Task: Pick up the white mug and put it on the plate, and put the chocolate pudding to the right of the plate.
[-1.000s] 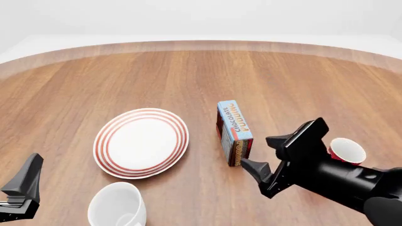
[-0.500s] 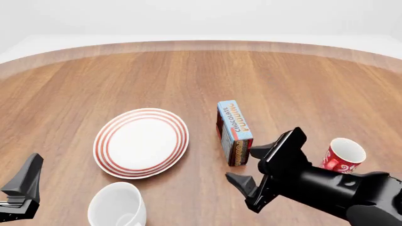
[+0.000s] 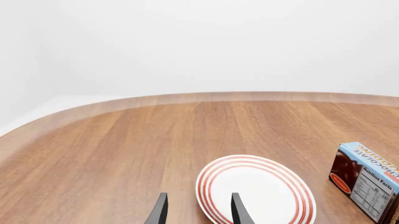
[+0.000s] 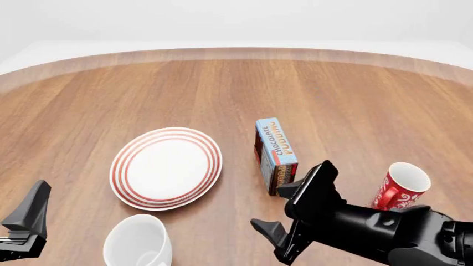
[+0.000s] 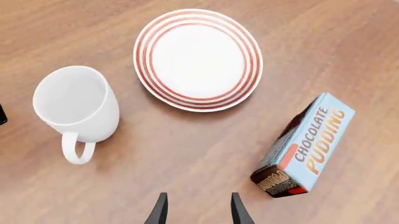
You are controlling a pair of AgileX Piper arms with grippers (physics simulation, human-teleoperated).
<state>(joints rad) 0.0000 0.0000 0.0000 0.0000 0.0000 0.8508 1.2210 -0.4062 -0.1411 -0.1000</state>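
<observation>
Both fingers of the right gripper (image 4: 287,215) are standing apart with nothing between them, hanging over bare wood near the table's (image 4: 340,94) front edge, between the white mug (image 4: 137,241) and the red mug (image 4: 399,185). Just beyond its upper finger, the chocolate pudding (image 4: 276,155) is sitting on the table to the right of the plate (image 4: 166,168), close beside it but not touching. The carton's light blue face is reading "CHOCOLATE PUDDING" in orange and dark letters, and the left wrist view is showing a white "Nutrition Facts" panel on one side.

The left gripper (image 3: 197,212) is waiting at the near left edge, its two fingers parted and empty, pointing toward the plate's rim.

The white mug is standing upright on the wood just in front of the plate, apart from it, its handle turned away from the plate. The red mug, white-patterned, is standing upright at the right. The table is glossy brown wood with a curved far edge, against a plain white background.
</observation>
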